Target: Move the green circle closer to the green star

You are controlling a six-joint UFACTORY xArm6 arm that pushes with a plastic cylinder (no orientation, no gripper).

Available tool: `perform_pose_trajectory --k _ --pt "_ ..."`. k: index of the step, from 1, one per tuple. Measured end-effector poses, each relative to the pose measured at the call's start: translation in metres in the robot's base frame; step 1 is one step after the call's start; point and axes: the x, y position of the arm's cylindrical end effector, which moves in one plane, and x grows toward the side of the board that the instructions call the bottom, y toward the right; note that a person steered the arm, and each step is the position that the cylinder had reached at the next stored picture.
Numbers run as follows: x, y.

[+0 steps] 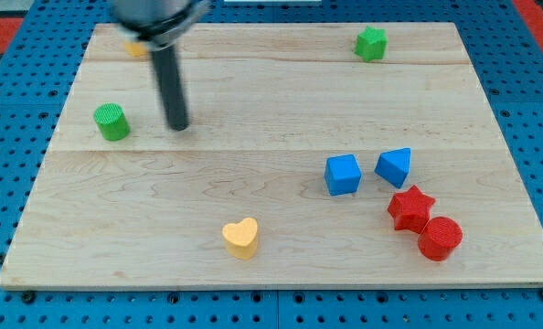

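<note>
The green circle point(111, 122) is a short green cylinder near the board's left edge. The green star point(370, 43) sits far off at the view's top right. My dark rod comes down from the top left, and my tip point(177, 126) moves low over the board just to the right of the green circle, a short gap apart from it. The star lies far to the right of and above the tip.
A yellow block point(136, 48) is partly hidden behind the rod at top left. A yellow heart point(241, 238) lies at bottom centre. A blue cube point(342, 175), blue triangle point(394, 166), red star point(409, 207) and red circle point(439, 238) cluster at lower right on the wooden board point(253, 91).
</note>
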Motion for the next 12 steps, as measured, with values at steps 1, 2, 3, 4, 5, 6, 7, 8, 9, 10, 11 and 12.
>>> perform_pose_trajectory --k 1,2,3,4,5,6,7,8,9,10,11,12 --pt "0.026 -0.077" --pt "-0.012 -0.061" --pt "-0.043 0.038" --pt "-0.053 0.033" --pt "-0.048 -0.027" --pt "-0.053 -0.037" --pt "-0.060 -0.048" --pt "-0.061 -0.057" --pt "-0.061 -0.068" --pt "-0.061 -0.082" --pt "-0.060 -0.094" --pt "-0.062 -0.014"
